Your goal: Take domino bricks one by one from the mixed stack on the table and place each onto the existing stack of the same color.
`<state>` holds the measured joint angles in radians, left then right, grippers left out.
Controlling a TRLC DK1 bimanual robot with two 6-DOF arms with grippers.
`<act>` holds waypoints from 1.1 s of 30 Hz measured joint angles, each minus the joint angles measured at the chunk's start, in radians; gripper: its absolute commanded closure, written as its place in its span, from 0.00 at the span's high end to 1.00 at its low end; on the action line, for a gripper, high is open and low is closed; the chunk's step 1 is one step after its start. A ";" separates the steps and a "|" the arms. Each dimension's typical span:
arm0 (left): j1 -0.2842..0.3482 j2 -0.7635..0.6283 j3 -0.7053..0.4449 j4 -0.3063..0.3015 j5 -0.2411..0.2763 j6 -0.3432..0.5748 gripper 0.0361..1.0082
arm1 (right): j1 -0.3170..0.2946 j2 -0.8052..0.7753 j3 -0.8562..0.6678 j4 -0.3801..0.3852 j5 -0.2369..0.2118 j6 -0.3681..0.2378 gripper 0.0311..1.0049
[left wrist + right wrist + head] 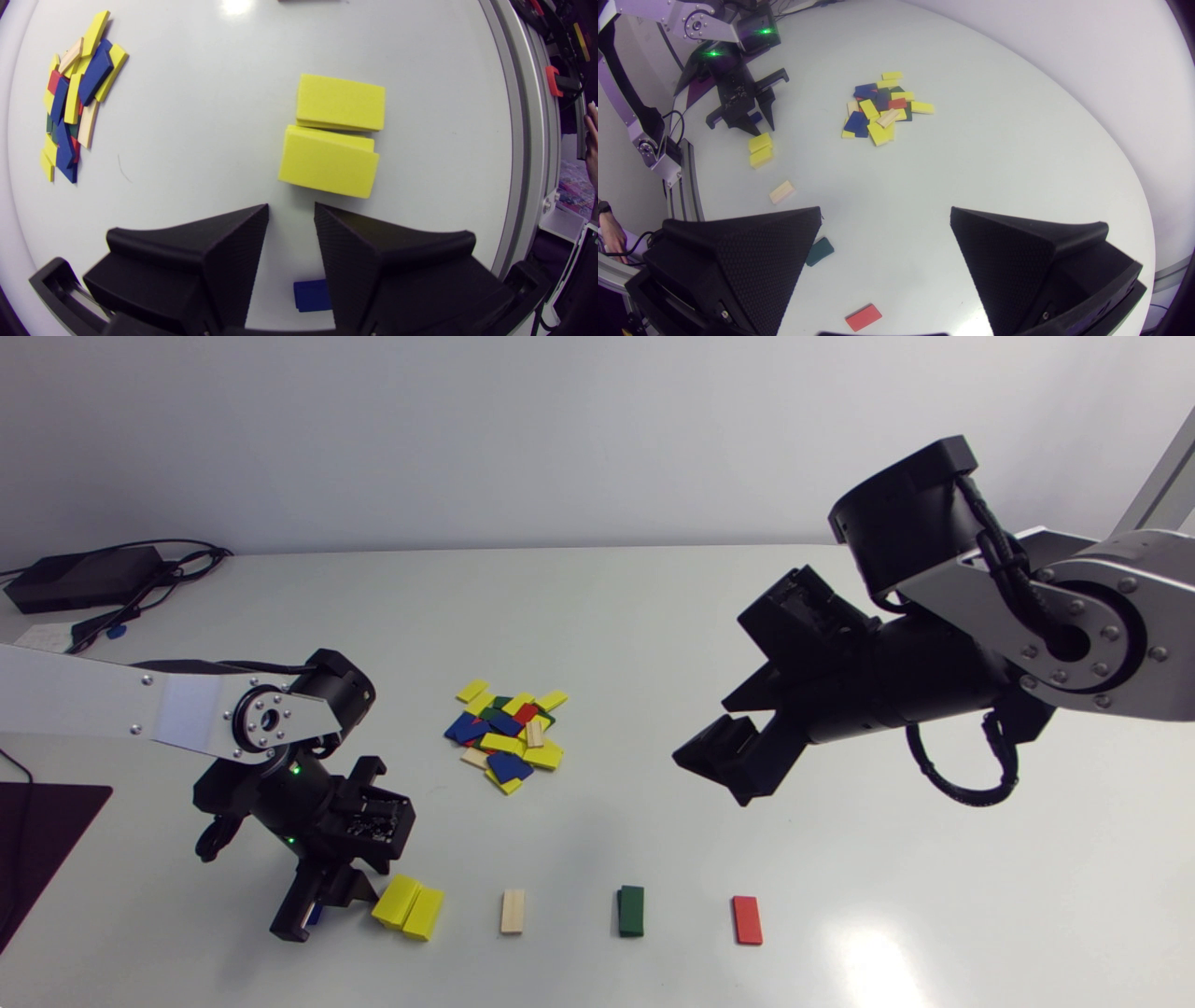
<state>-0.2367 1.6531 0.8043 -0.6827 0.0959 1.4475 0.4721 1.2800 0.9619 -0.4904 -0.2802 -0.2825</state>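
The mixed pile (507,735) (74,93) (880,107) of yellow, blue, red, green and wood bricks lies mid-table. Along the front stand two side-by-side yellow stacks (409,905) (331,135) (760,149), a wood brick (513,911) (781,192), a green brick (631,910) (820,251) and a red brick (747,919) (863,317). My left gripper (322,907) (292,207) hangs just left of the yellow stacks, partly open and holding nothing. A blue brick (315,915) (310,295) lies on the table beneath it, partly hidden by one finger. My right gripper (724,765) (886,212) hovers open and empty, right of the pile.
A black power box with cables (84,577) sits at the back left corner. A dark mat (37,840) lies at the left edge. The table's front rail (523,140) runs close beyond the yellow stacks.
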 measured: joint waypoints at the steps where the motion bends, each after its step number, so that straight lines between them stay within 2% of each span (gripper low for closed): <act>1: 0.000 -0.002 0.000 -0.006 -0.003 0.000 0.34 | 0.003 0.000 0.000 0.000 0.000 0.003 0.96; 12: -0.027 -0.053 -0.011 -0.039 -0.003 0.000 0.34 | 0.013 0.000 0.000 0.000 0.010 0.011 0.96; 22: -0.059 -0.066 -0.013 -0.044 -0.002 -0.001 0.34 | 0.019 0.000 0.000 0.000 0.018 0.014 0.96; 33: -0.060 -0.068 -0.013 -0.047 -0.002 -0.001 0.34 | 0.020 0.000 0.000 0.000 0.019 0.014 0.96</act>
<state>-0.2970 1.5852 0.7910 -0.7300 0.0937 1.4467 0.4923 1.2797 0.9619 -0.4904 -0.2611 -0.2684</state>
